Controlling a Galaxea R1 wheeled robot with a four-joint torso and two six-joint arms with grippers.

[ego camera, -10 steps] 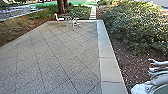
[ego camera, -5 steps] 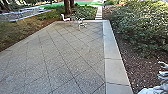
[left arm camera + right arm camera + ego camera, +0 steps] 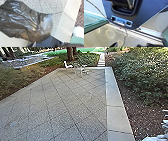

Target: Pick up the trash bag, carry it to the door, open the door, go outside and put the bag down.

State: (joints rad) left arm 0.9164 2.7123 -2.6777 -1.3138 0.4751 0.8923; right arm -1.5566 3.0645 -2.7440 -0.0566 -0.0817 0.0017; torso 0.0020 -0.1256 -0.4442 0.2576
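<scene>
In the left wrist view the dark, shiny trash bag [image 3: 23, 21] hangs close to the camera, above speckled paving, its far end blurred. My left gripper [image 3: 34, 43] is at the bag's lower edge, shut on it; where it pinches the plastic is hidden. In the right wrist view a dark part of my right gripper [image 3: 114, 45] shows over the floor, with no bag at it. A green-edged glass door panel [image 3: 94, 23] stands beside the robot's base, near a metal threshold strip [image 3: 144, 33].
A tiled patio [image 3: 62, 102] stretches ahead, with a pale border [image 3: 116, 97] along its right side. Beyond that are mulch and a large bush [image 3: 145, 74]. White chairs [image 3: 68, 66] stand at the far end. A pale knobbly object [image 3: 156, 137] is at the lower right.
The head view has swung to the left, quickly at first and then slightly, so the pale object at the lower right is nearer the picture's edge.
</scene>
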